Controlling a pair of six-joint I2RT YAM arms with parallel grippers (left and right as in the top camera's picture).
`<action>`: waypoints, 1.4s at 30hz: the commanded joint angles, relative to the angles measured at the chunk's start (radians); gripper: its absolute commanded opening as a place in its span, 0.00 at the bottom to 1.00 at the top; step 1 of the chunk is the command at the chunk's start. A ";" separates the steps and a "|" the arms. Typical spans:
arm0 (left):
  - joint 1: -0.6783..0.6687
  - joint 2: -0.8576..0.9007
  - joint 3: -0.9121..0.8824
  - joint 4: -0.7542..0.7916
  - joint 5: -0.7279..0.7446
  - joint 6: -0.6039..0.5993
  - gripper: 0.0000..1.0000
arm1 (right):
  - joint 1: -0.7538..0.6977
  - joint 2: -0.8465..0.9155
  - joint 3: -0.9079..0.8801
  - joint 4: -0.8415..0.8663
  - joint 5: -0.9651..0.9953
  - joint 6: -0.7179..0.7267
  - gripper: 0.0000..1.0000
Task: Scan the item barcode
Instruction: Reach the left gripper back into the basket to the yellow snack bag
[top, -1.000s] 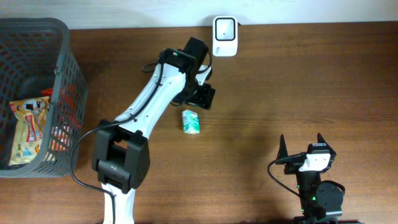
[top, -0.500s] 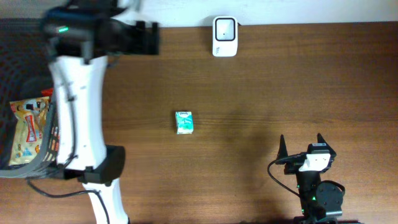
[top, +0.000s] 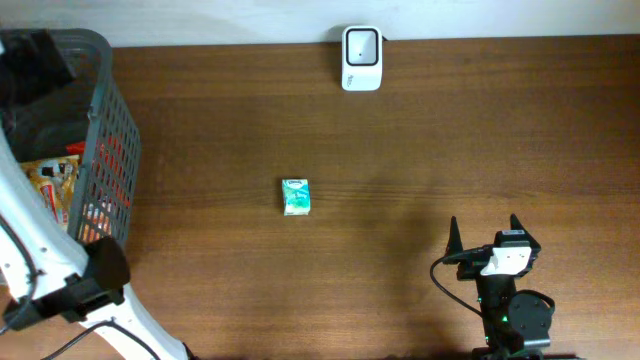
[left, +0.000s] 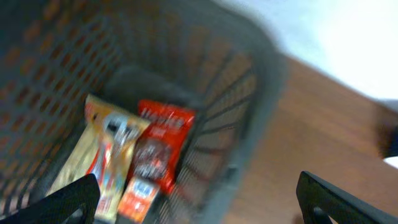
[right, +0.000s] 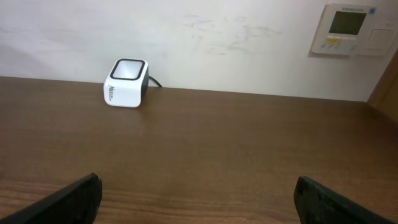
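Red snack packet (left: 160, 146) is seen lying in the bottom of the grey mesh basket (left: 261, 93), at 9 o'clock on the table (top: 450, 130), touching a yellow packet (left: 102, 149). It is judged light, soft and slippery-filmed. A pinch across a sealed edge is advised. The left gripper (left: 199, 202) hangs above it, fingers spread wide, nothing held. A small green packet (top: 296, 197) lies mid-table, and the scanner (top: 361, 58) stands at 12 o'clock. The right gripper (top: 485, 228), at 5 o'clock, is also wide open and empty.
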 joint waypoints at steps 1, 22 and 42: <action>0.092 -0.011 -0.146 0.008 -0.016 0.012 0.99 | 0.006 -0.006 -0.006 -0.008 -0.005 -0.006 0.98; 0.199 -0.011 -0.832 0.384 -0.048 0.071 0.75 | 0.006 -0.006 -0.006 -0.008 -0.005 -0.006 0.98; 0.198 -0.010 -1.226 0.679 -0.224 0.061 0.71 | 0.006 -0.006 -0.006 -0.008 -0.005 -0.006 0.98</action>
